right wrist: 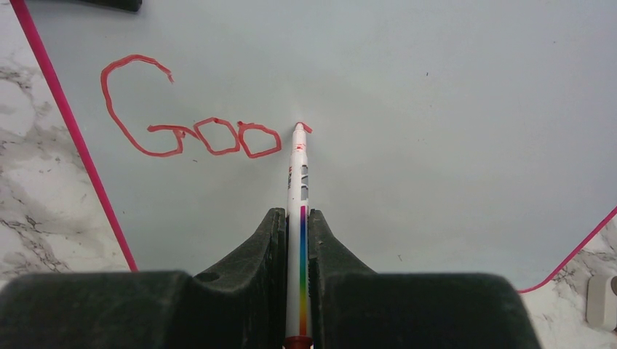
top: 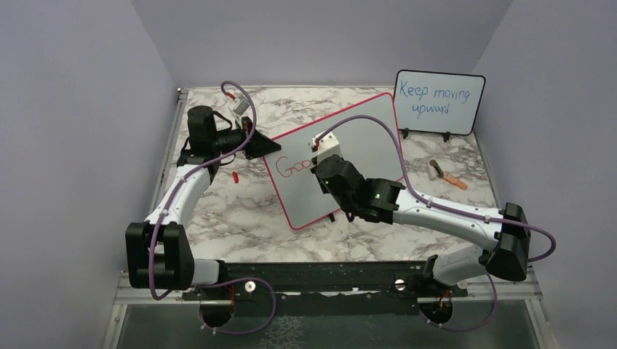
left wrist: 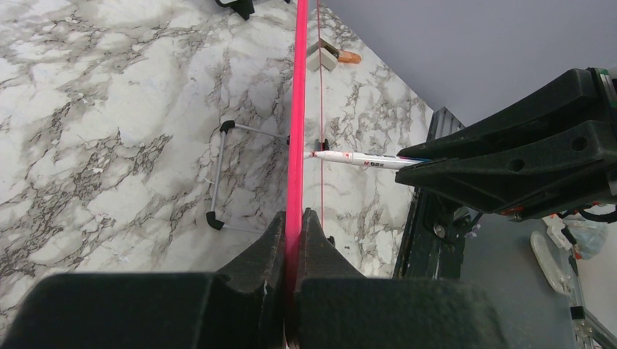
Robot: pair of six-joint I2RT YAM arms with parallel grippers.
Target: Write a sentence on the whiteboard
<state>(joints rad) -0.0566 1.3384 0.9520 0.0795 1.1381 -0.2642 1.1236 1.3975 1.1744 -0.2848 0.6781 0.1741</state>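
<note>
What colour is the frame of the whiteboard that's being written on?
The whiteboard has a bright red-pink frame; the right wrist view shows it best.

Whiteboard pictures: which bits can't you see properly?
- Top external: the right arm covers the red writing past "Goo".
- Left wrist: the whiteboard shows edge-on, so its face is hidden.
- Right wrist: the marker has its back end cut off by the bottom edge; picture edges cut off the whiteboard.

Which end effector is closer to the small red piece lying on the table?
Left. The left end effector grips the whiteboard beside the red piece; the right end effector holds the marker over the board's face, farther away.
</note>
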